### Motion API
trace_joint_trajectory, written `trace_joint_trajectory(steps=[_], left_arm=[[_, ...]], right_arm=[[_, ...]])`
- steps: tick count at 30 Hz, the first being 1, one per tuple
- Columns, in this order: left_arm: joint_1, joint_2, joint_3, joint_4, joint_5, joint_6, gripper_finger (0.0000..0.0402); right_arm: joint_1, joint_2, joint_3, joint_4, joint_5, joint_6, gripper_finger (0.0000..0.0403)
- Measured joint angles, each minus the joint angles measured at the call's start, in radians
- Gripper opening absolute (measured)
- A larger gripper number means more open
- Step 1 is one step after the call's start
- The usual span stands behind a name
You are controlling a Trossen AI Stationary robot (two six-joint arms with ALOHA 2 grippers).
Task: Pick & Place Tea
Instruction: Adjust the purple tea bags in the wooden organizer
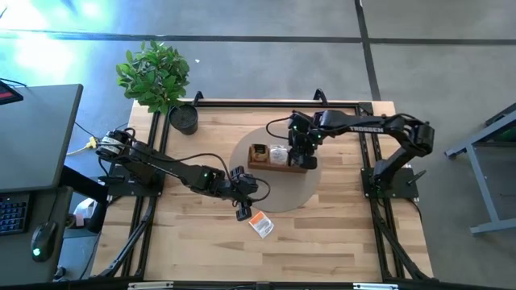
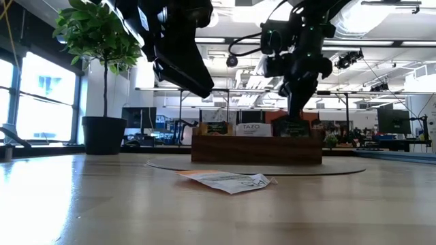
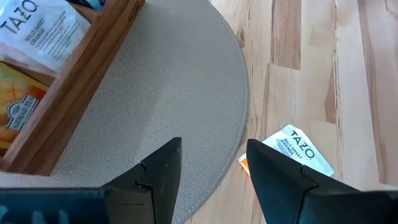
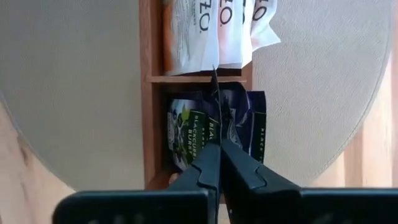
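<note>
The tea comes in small flat square paper packets. They look very light, thin and bendy, and a bit slippery, so it is best to pinch one by its top edge.

One white-and-orange tea packet lies flat on the pale wooden worktop, just off the edge of the round grey mat. The rest stand in the long wooden three-part tray on the mat: yellow packets, white-and-orange ones and black ones.

The right gripper is down in the end part of the tray with the black packets. Its fingers are squeezed tight on the thin top edge of one black packet.

The left gripper hangs above the mat's edge, near the loose packet. Its fingers are partly open and hold nothing.
</note>
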Motion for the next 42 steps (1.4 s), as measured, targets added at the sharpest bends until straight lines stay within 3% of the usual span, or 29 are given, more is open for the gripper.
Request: trace_joint_trajectory(steps=[19, 27, 42], left_arm=[[0.0, 0.0, 0.0, 0.0, 0.001, 0.0, 0.0179], [0.0, 0.0, 0.0, 0.0, 0.001, 0.0, 0.0179], [0.0, 0.0, 0.0, 0.0, 0.001, -0.001, 0.0179]], right_arm=[[0.0, -0.033, 0.0, -0.016, 0.063, -0.029, 0.0133], [0.0, -0.085, 0.0, 0.016, 0.069, -0.024, 0.0117], [0.0, -0.021, 0.0, 0.015, 0.074, 0.005, 0.0083]])
